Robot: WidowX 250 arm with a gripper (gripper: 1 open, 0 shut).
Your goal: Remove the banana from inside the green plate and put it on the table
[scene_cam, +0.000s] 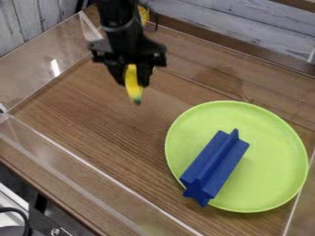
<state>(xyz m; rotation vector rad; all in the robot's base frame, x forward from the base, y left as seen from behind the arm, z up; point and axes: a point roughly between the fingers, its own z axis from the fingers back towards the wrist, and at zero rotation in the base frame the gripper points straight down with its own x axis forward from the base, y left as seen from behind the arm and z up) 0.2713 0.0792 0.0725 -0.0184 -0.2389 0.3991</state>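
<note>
The yellow banana (132,82) hangs nearly upright in my black gripper (128,68), which is shut on its upper half. Its dark lower tip sits just above the wood-grain table (87,115), left of the green plate (274,143) and well clear of its rim. Whether the tip touches the wood I cannot tell. The gripper points downward over the table's upper middle.
A blue block (215,165) lies across the plate. Low clear acrylic walls (37,57) border the table on the left, back and front. Bare wood lies all around the banana.
</note>
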